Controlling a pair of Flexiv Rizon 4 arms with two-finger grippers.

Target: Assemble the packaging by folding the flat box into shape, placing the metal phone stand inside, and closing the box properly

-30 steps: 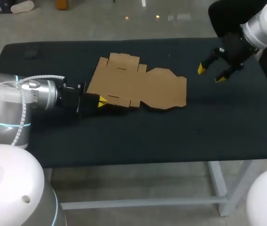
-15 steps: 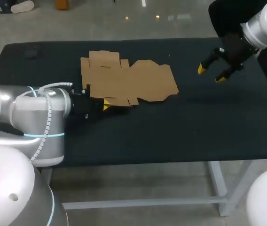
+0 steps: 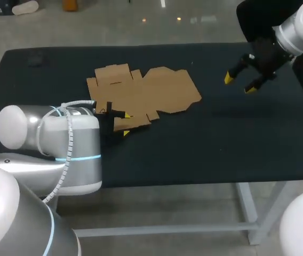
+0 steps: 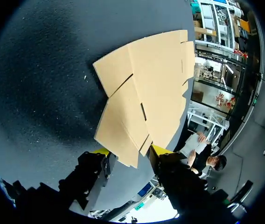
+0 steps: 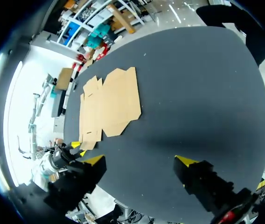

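— At the table's [image 3: 194,144] near left edge, what stands closest?

— The left arm [image 3: 61,138]. It comes in low over the dark cloth from that side, and the left gripper [image 3: 126,124] is at the near edge of the flat box [image 3: 151,93].

— Does it have hold of the cardboard?

— From the left wrist view, the corner of one small near flap of the flat box [image 4: 146,84] reaches right up to the left gripper [image 4: 130,150]. Whether it is clamped on the flap or only set around it, I cannot tell.

— And the box itself?

— Unfolded, lying as one brown sheet on the table [image 4: 44,70], left of the middle. Its small tabbed flaps are at the left end and the broad panel is toward the right.

— Farther on?

— The right arm [image 3: 295,32] comes in from the far right corner. The right gripper [image 3: 240,84] hangs above the cloth, well apart from the box, its yellow tips spread wide with nothing between them. The right wrist view agrees: beyond the right gripper [image 5: 139,161] there is bare table [image 5: 193,93], then the flat box [image 5: 109,105].
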